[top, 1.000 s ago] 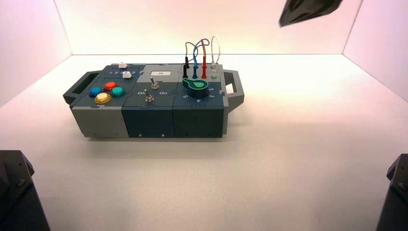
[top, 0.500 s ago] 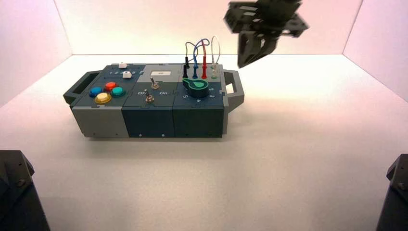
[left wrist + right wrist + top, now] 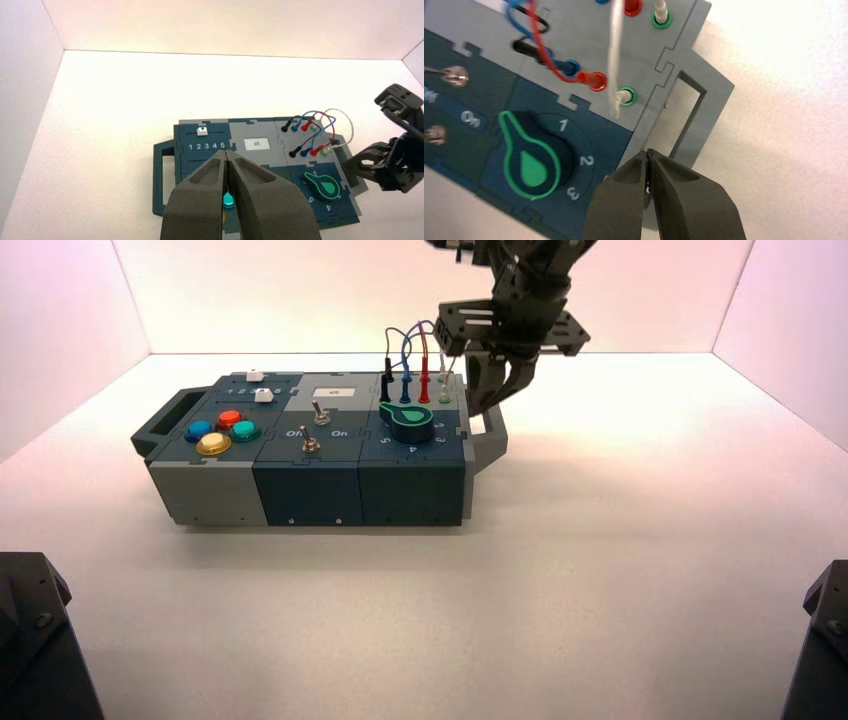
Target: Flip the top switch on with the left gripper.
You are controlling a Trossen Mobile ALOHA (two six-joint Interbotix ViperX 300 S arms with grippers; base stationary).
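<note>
Black left gripper (image 3: 227,156) fingers together above box (image 3: 240,131), right gripper (image 3: 647,155) fingers together at handle (image 3: 713,92)

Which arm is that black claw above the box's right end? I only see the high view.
Observer: That is the right gripper. Its wrist view shows its fingers shut, with the tips beside the grey handle and near the green knob.
Operator: Where is the other claw, then?
Observer: The left gripper hangs above the box with its fingers shut. The teal button peeks between them.
Operator: Is anything touching the top switch?
Observer: No. The right wrist view shows the top switch with nothing on it.
</note>
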